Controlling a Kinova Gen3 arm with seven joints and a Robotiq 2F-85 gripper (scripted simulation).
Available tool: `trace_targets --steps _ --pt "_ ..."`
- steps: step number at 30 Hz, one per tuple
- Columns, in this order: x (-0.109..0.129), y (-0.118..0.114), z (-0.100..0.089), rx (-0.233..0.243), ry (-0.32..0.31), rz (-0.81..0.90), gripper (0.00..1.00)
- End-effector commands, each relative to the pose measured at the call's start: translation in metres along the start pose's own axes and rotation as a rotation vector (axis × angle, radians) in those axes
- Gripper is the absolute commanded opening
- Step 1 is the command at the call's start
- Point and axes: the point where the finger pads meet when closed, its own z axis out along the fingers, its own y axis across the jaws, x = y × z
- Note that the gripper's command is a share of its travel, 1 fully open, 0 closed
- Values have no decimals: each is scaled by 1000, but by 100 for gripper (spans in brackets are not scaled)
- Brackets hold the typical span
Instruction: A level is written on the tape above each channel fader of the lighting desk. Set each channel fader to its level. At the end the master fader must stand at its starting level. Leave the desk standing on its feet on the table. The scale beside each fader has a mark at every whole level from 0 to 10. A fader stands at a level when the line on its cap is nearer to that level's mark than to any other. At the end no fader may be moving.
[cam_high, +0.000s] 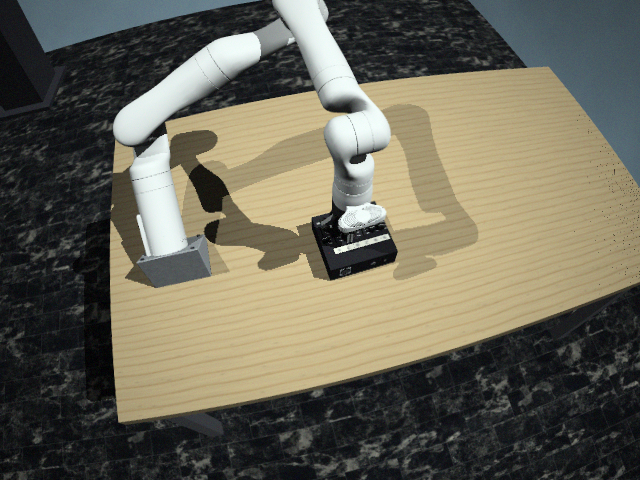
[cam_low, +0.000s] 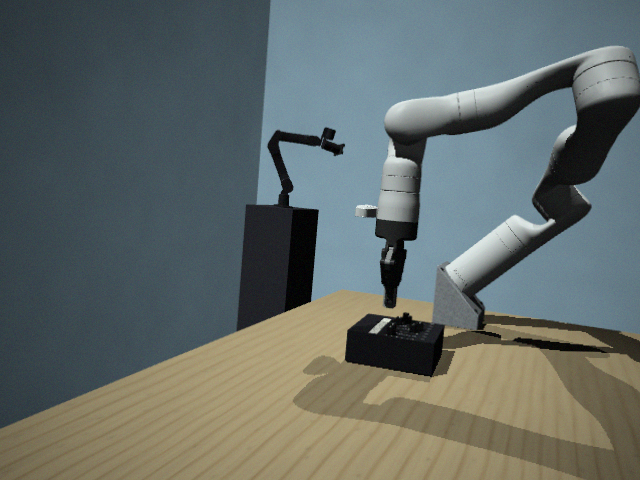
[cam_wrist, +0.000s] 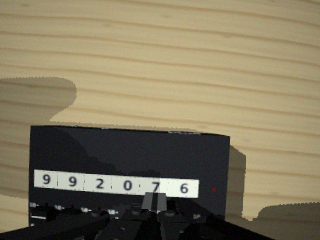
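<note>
The black lighting desk (cam_high: 354, 246) stands on its feet on the wooden table; it also shows in the exterior view (cam_low: 394, 343) and the wrist view (cam_wrist: 130, 180). A white tape strip (cam_wrist: 116, 184) on it reads 9 9 2 0 7 6. My gripper (cam_low: 388, 299) is shut and empty, pointing straight down a little above the desk's fader area. In the wrist view its fingertips (cam_wrist: 155, 203) lie just below the tape near the 7. The fader positions are too small to read.
The arm's grey base (cam_high: 174, 265) is mounted on the table left of the desk. A black pedestal with a small dark arm (cam_low: 277, 266) stands beyond the table's far edge.
</note>
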Motion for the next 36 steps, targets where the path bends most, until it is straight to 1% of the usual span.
trace_targets --steps 1,13,36 --pt "0 0 1 0 0 1 0" --pt "1 0 8 0 0 1 0" --pt "1 0 9 0 0 1 0"
